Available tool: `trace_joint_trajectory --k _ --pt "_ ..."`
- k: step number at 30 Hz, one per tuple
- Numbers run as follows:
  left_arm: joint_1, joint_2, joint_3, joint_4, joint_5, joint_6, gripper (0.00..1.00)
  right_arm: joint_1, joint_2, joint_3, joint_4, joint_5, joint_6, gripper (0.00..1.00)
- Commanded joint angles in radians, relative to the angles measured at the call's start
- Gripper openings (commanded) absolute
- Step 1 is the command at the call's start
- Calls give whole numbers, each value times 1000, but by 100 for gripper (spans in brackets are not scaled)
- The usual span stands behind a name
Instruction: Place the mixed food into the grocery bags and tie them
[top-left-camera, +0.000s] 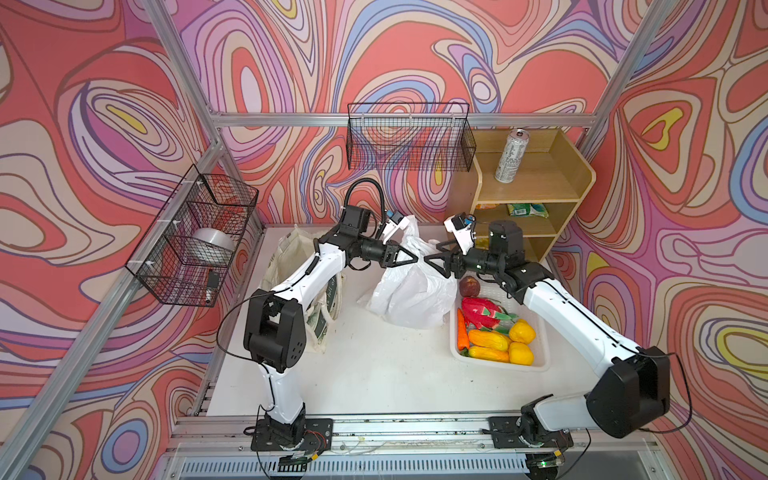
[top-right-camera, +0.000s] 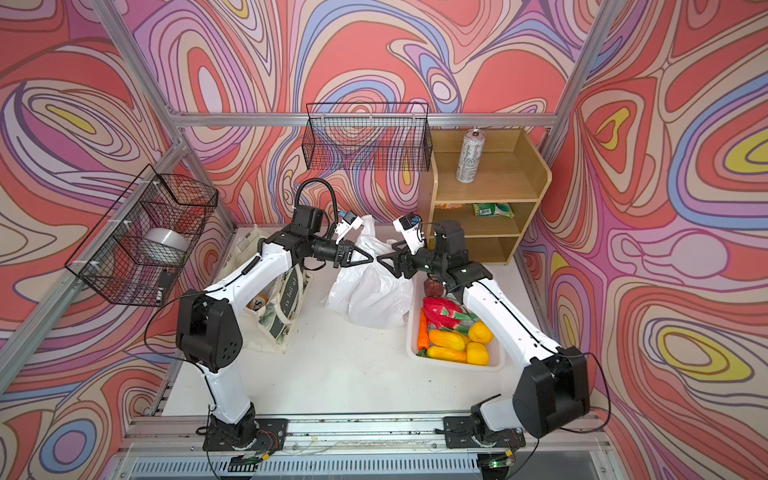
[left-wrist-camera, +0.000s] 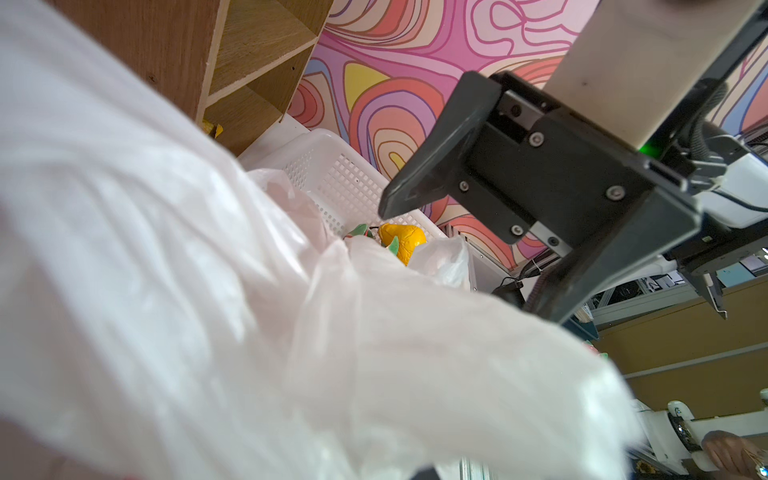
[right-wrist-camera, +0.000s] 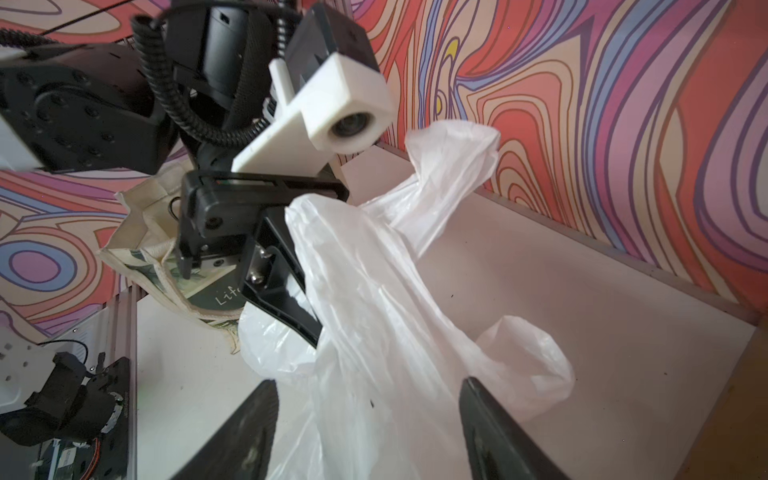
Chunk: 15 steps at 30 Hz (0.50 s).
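Observation:
A thin white plastic bag (top-left-camera: 409, 291) (top-right-camera: 370, 295) stands crumpled mid-table. My left gripper (top-left-camera: 415, 259) (right-wrist-camera: 313, 328) is shut on the bag's upper film, which covers most of the left wrist view. My right gripper (top-left-camera: 429, 261) (right-wrist-camera: 370, 399) faces it tip to tip, open, with bag film hanging between its fingers (right-wrist-camera: 257, 415). The cream canvas tote (top-left-camera: 291, 249) (right-wrist-camera: 141, 232) stands behind my left arm. A pink dragon fruit (top-left-camera: 478, 309), an orange carrot (top-left-camera: 461, 328) and yellow vegetables (top-left-camera: 521, 332) lie in the white perforated basket (top-left-camera: 498, 365).
A wooden shelf unit (top-left-camera: 582, 174) at the back right carries a tall silver can (top-left-camera: 510, 156) on top and a green snack packet (top-left-camera: 527, 210) one level down. Black wire baskets hang on the back wall (top-left-camera: 409, 137) and the left wall (top-left-camera: 195, 237).

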Motion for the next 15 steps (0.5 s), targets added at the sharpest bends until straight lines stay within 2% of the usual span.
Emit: trace_joint_trajectory --k 1,6,8,9,11,13,14,15 --pt "-3 -14 32 -28 19 34 0 2 38 17 5 -55 -5 71" --pt "-2 -9 40 -28 19 31 0 5 76 45 -27 -142 -4 69" --pt "-2 -8 43 -30 19 28 0 5 76 32 -29 -139 -9 63" --pt "-3 -8 46 -29 17 29 0 5 76 30 -35 -138 -11 56" --pt "-3 -6 53 -34 16 30 0 5 75 31 -51 -125 -20 27" --pt "-3 -4 61 -53 15 41 0 5 69 27 -51 -103 -21 6" --pt "-3 -6 69 -74 10 57 0 5 64 26 -50 -90 -23 1" --pt "-2 -7 72 -92 0 72 0 4 59 26 -49 -75 -24 1"
